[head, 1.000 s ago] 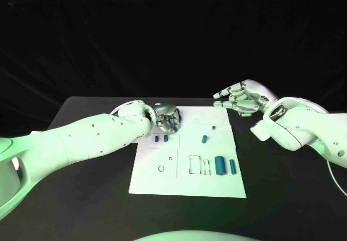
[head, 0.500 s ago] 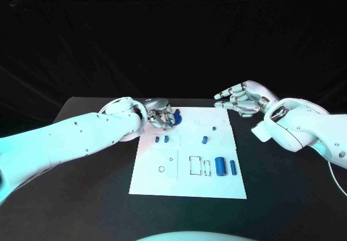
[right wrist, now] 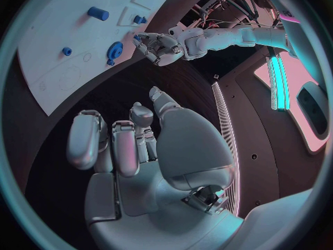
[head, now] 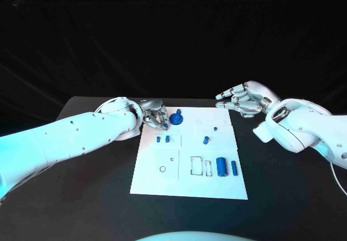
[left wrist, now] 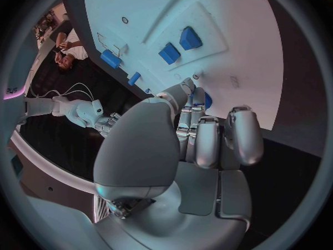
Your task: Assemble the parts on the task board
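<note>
White task board (head: 188, 186) on black table (head: 87, 191)

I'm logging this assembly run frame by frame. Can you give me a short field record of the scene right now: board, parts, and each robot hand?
surface: black table
board: white rectangular task board, lying flat mid-table
gear: blue toothed gear part, at board's far left corner
cylinders: two blue cylinder parts, lying side by side at the board's right
left robot hand: silver left robot hand, fingers curled, beside the gear
right robot hand: silver right robot hand, off the board's far right corner, holding nothing
</note>
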Motion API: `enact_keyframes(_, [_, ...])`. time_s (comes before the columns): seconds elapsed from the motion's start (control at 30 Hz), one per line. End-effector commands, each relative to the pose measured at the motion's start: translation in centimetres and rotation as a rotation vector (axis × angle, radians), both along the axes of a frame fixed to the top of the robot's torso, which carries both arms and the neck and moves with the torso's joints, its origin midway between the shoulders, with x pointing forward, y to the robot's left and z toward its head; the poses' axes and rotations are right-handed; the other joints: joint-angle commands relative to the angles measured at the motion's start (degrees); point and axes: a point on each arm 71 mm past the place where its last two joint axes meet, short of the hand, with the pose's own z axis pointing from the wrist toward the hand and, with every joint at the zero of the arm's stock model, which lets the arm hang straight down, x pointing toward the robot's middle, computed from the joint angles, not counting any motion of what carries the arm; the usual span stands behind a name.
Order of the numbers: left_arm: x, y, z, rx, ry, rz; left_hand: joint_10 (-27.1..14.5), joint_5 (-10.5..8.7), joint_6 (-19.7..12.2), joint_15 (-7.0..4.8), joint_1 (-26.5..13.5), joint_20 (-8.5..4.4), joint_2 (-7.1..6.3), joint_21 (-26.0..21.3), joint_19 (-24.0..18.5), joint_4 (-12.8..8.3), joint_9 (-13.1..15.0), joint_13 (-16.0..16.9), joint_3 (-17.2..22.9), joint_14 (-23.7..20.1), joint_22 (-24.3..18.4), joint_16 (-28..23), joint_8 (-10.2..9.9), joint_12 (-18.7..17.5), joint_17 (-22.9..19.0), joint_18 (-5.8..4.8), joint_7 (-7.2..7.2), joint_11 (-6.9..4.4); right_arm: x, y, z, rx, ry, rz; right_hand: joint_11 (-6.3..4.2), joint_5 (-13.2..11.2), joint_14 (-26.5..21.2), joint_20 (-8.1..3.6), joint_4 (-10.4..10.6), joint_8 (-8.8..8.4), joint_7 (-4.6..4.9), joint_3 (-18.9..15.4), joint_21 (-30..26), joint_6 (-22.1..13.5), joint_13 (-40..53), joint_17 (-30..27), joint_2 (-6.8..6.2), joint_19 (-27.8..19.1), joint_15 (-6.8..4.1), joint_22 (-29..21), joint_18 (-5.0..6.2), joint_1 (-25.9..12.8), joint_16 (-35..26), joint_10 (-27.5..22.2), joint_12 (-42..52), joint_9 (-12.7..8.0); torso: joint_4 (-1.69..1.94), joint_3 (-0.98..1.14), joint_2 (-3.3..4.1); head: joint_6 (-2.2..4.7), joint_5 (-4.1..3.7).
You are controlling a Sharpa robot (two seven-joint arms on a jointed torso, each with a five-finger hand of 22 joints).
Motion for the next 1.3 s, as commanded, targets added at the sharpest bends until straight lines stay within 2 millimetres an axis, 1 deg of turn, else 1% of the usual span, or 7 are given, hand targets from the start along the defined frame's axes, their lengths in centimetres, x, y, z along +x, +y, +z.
enact_keyframes(0.03, [0.02,0.10,-0.20,0.016,0.024,-0.001,0.25,-0.09,0.20,-0.15,-0.68,0.01,-0.07,-0.04,0.33,0.07,-0.02,0.02,0.40,1.25,2.18,-0.35,-0.19,-0.41,-0.08,-0.80,-0.01,0.09,-0.08,0.14,-0.03,-0.003,0.000,0.016,-0.10,0.22,3.66,0.01,0.08,0.36,0.08,-0.36,-0.21,0.27,0.04,5.24,0.21,-0.24,0.09,0.04,0.80,0.14,-0.15,-0.23,0.11,0.04,-0.01,0.02,0.03,-0.09,0.03])
enact_keyframes(0.43, [0.11,0.05,-0.41,0.031,0.036,0.000,0.28,-0.09,0.22,-0.15,-0.69,0.01,-0.07,-0.01,0.33,0.04,-0.02,0.03,0.44,1.25,2.21,-0.35,-0.20,-0.42,-0.08,-0.81,-0.02,0.08,-0.09,0.19,-0.03,-0.003,0.000,0.017,-0.10,0.22,3.66,0.01,0.08,0.36,0.08,-0.36,-0.21,0.27,0.04,5.24,0.21,-0.24,0.09,0.04,0.80,0.14,-0.15,-0.23,0.11,0.04,-0.07,0.05,0.04,-0.31,0.17])
enact_keyframes(0.6, [0.12,-0.07,-0.64,0.038,0.046,-0.003,0.28,-0.09,0.22,-0.15,-0.69,0.01,-0.07,-0.01,0.33,0.04,-0.02,0.03,0.44,1.25,2.21,-0.35,-0.20,-0.42,-0.08,-0.81,-0.02,0.08,-0.09,0.19,-0.03,-0.003,0.000,0.017,-0.10,0.28,3.67,0.01,0.21,0.38,0.07,-0.45,-0.24,0.29,0.04,5.25,0.26,-0.25,0.09,0.00,0.81,0.08,-0.14,-0.21,0.16,0.04,-0.09,0.01,0.06,-0.32,0.15])
enact_keyframes(0.77, [0.10,-0.21,-0.76,0.041,0.051,-0.006,0.36,-0.09,0.29,-0.16,-0.75,0.02,-0.06,-0.07,0.30,-0.03,-0.03,0.07,0.57,1.22,2.18,-0.42,-0.23,-0.47,-0.21,-0.79,-0.04,0.06,-0.10,0.18,-0.03,-0.003,0.000,0.018,-0.10,0.28,3.67,0.01,0.21,0.38,0.07,-0.45,-0.24,0.29,0.04,5.25,0.26,-0.25,0.09,0.00,0.81,0.08,-0.14,-0.21,0.16,0.04,-0.03,0.02,0.01,-0.57,0.06])
enact_keyframes(0.97, [0.05,-0.31,-0.81,0.045,0.053,-0.009,0.50,-0.09,0.42,-0.18,-0.77,0.02,-0.08,-0.24,0.20,-0.20,-0.04,0.13,0.74,1.17,2.08,-0.51,-0.25,-0.52,-0.36,-0.74,-0.09,0.01,-0.09,0.16,-0.03,-0.003,-0.001,0.017,-0.10,0.28,3.67,0.01,0.21,0.38,0.07,-0.45,-0.24,0.29,0.04,5.25,0.26,-0.25,0.09,0.00,0.81,0.08,-0.14,-0.21,0.16,0.04,-0.04,-0.01,0.01,-0.63,0.10])
enact_keyframes(1.1, [0.06,-0.28,-0.84,0.048,0.056,-0.008,0.54,-0.10,0.46,-0.19,-0.79,0.02,-0.10,-0.27,0.18,-0.25,-0.04,0.15,0.78,1.16,2.06,-0.52,-0.25,-0.53,-0.39,-0.73,-0.10,0.00,-0.10,0.16,-0.02,-0.003,-0.001,0.017,-0.10,0.28,3.67,0.01,0.21,0.38,0.07,-0.45,-0.24,0.29,0.04,5.25,0.26,-0.25,0.09,0.00,0.81,0.08,-0.14,-0.21,0.16,0.04,-0.01,0.04,0.02,-0.67,0.11])
enact_keyframes(1.3, [0.07,-0.24,-0.90,0.054,0.060,-0.007,0.60,-0.10,0.52,-0.20,-0.80,0.01,-0.14,-0.39,0.12,-0.36,-0.05,0.18,0.85,1.14,1.98,-0.55,-0.27,-0.57,-0.45,-0.70,-0.12,-0.01,-0.10,0.16,-0.02,-0.003,-0.001,0.017,-0.10,0.28,3.67,0.01,0.21,0.38,0.07,-0.45,-0.24,0.29,0.04,5.25,0.26,-0.25,0.09,0.00,0.81,0.08,-0.14,-0.21,0.16,0.04,-0.05,0.00,0.02,-0.69,0.16])
